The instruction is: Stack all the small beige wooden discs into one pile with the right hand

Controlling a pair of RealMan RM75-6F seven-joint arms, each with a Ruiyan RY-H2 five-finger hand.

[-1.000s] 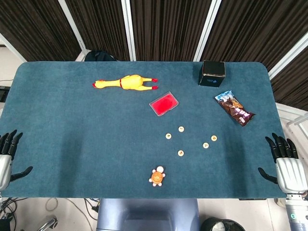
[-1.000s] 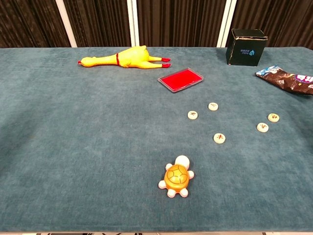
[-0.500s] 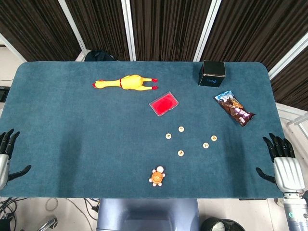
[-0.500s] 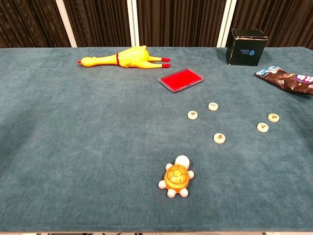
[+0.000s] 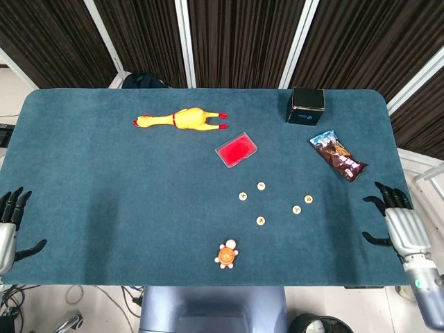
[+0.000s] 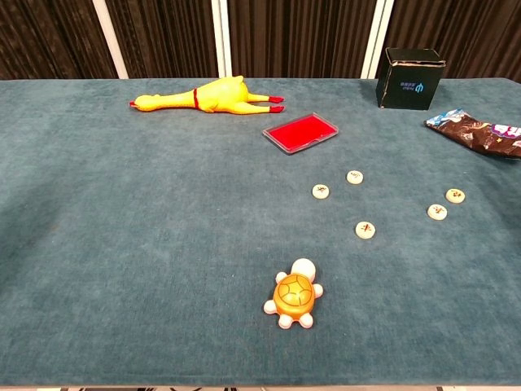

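Discs [image 5: 261, 186] unmoved; right hand [image 5: 401, 225] nearer

Even bright overhead light, sharp, soft shadows.

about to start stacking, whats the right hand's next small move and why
Probably reach the right hand, open at the table's right edge, toward the nearest disc. All the discs lie flat and apart, none stacked, and that one sits closest to it.

Head view overhead, chest view low; shared table [image 5: 104, 180].
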